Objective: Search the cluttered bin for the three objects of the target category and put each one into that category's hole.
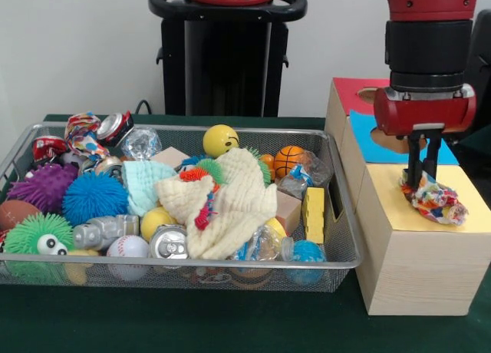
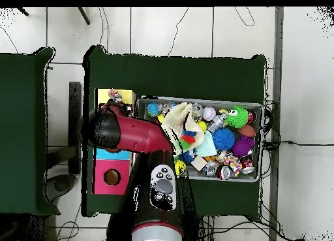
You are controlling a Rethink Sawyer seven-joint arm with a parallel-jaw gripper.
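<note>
The gripper (image 1: 423,171) has its fingers pinched on a crumpled wrapper (image 1: 434,199), which sits on the yellow top of the wooden box (image 1: 418,268). The wrapper's long side runs left-right, front view. Overhead, the arm (image 2: 127,132) hides the gripper completely. The wire bin (image 1: 337,245) sits just beside the box.

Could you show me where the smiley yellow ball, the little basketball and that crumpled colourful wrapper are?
smiley yellow ball (image 1: 221,140), front view, on its face.
little basketball (image 1: 288,160), front view, centre.
crumpled colourful wrapper (image 1: 436,200), front view, its middle.
</note>
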